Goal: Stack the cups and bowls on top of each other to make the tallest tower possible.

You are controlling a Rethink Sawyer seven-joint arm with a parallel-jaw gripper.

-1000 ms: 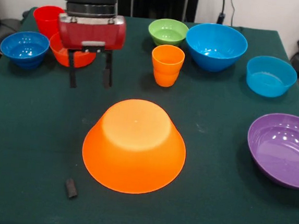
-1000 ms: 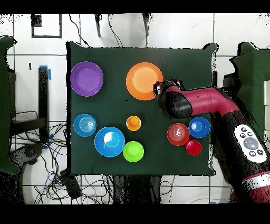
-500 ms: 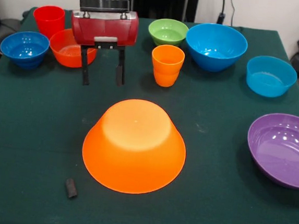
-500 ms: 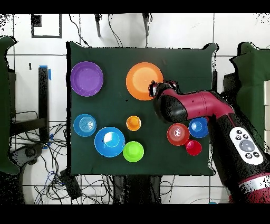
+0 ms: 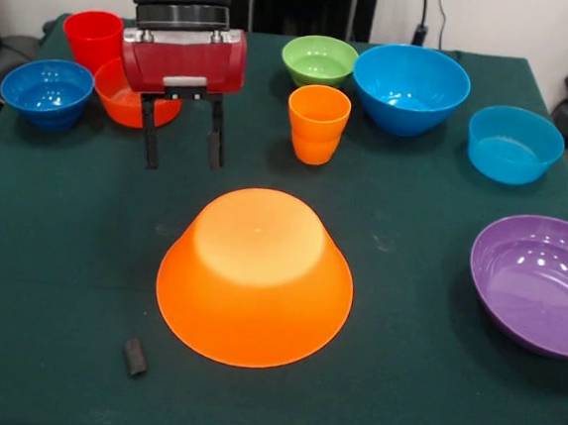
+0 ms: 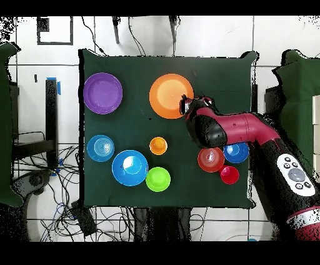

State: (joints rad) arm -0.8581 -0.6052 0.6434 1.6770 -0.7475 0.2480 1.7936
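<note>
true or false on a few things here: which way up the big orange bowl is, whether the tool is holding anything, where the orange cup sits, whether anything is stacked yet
1. The big orange bowl lies upside down on the table. True.
2. The tool is shut on the orange cup. False: its fingers stand apart and empty, and the cup stands alone beside it.
3. The orange cup stands in front of the green bowl in the front view. True.
4. The purple bowl is stacked on the big blue bowl. False: both rest apart on the table, rims up.
5. The red cup lies tipped over. False: it stands upright by the orange-red bowl.
</note>
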